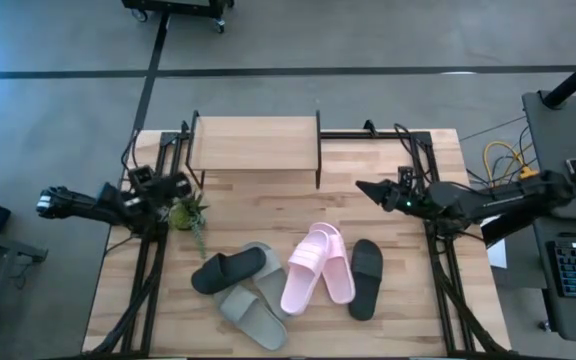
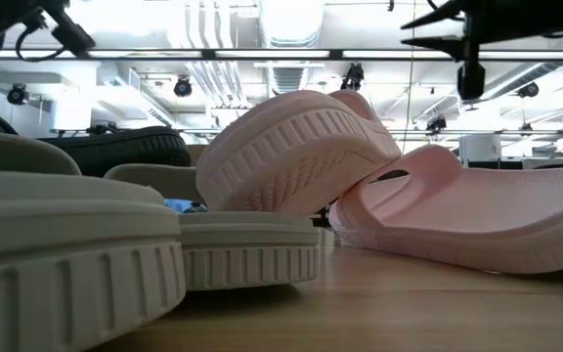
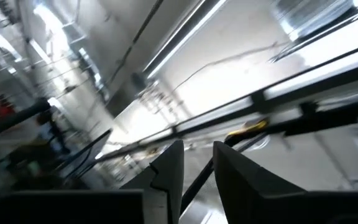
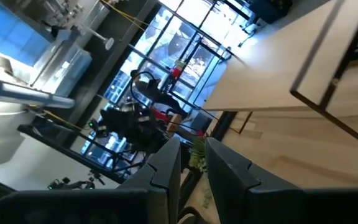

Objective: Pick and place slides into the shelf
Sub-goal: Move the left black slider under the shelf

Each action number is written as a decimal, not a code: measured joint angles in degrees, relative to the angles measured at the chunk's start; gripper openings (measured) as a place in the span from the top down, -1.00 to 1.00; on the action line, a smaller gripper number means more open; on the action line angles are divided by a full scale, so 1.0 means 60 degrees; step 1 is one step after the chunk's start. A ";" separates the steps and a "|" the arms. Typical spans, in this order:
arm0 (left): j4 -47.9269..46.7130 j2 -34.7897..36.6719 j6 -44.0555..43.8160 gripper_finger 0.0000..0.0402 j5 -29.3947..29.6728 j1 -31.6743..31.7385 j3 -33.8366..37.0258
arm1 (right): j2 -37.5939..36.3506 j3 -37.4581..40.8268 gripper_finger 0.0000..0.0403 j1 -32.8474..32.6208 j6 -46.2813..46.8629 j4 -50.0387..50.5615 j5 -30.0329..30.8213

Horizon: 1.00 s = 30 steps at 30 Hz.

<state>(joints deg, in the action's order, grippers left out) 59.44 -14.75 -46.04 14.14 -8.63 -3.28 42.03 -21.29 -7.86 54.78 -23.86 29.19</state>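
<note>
Six slides lie on the near half of the table. One black slide (image 1: 226,270) rests across the grey-green pair (image 1: 255,308). The pink pair (image 1: 318,266) sits in the middle, one pink slide leaning on the other (image 2: 301,147). The second black slide (image 1: 365,278) lies flat to their right. The shelf (image 1: 256,144) stands at the far edge, and its plank top carries nothing. My left gripper (image 1: 176,186) hovers slightly open over the table's left side, holding nothing. My right gripper (image 1: 361,187) hovers slightly open right of the shelf, pointing left, holding nothing.
A small green plant (image 1: 190,214) sits on the table by the left gripper and shows in the right wrist view too (image 4: 197,154). Black frame rails (image 1: 438,250) run along both table sides. Bare wood (image 1: 268,215) lies between shelf and slides.
</note>
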 joint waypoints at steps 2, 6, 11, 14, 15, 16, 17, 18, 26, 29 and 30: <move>0.0556 0.0020 -0.0005 0.64 -0.0005 -0.0003 -0.0012 | 0.0319 -0.0279 0.66 0.0000 -0.0197 0.0000 0.0004; 0.1389 0.0153 -0.0005 0.64 0.0006 -0.0003 0.0003 | 0.0851 -0.0703 0.66 0.0000 -0.0380 0.0000 0.0036; 0.1500 0.0190 0.0021 0.64 0.1070 0.0000 -0.0092 | 0.1512 -0.1244 0.66 0.0000 -0.0382 0.0000 0.0057; 0.1500 0.0149 0.0415 0.64 0.1255 0.0000 -0.0080 | 0.1925 -0.1623 0.66 0.0000 -0.0382 0.0000 0.0067; 0.1497 0.0097 0.0583 0.64 0.1255 0.0000 -0.0067 | 0.2066 -0.1760 0.66 0.0000 -0.0382 0.0000 0.0066; 0.1481 0.0036 0.0749 0.64 0.1235 0.0000 -0.0041 | 0.2200 -0.1879 0.66 0.0000 -0.0382 0.0001 0.0066; 0.1431 -0.0030 0.0796 0.64 0.1238 0.0000 -0.0011 | 0.2323 -0.1994 0.66 0.0000 -0.0382 0.0002 0.0066; 0.1420 -0.0123 0.0797 0.64 0.1246 0.0000 0.0003 | 0.2447 -0.2096 0.66 0.0000 -0.0386 -0.0003 0.0066; 0.1426 -0.0993 0.0815 0.64 0.2462 0.0000 -0.0037 | 0.3195 -0.2504 0.66 0.0000 -0.0381 0.0146 0.0066; 0.1426 -0.1385 0.0819 0.64 0.2042 0.0000 -0.0056 | 0.3409 -0.2604 0.66 0.0000 -0.0044 0.0151 0.0062; 0.1420 -0.1512 0.0812 0.64 0.1718 0.0000 -0.0056 | 0.3481 -0.2648 0.66 0.0000 0.0043 0.0146 0.0028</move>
<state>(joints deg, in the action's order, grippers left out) 67.96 -23.83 -41.16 24.44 -8.62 -3.62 62.92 -37.18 -7.86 55.04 -22.98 29.36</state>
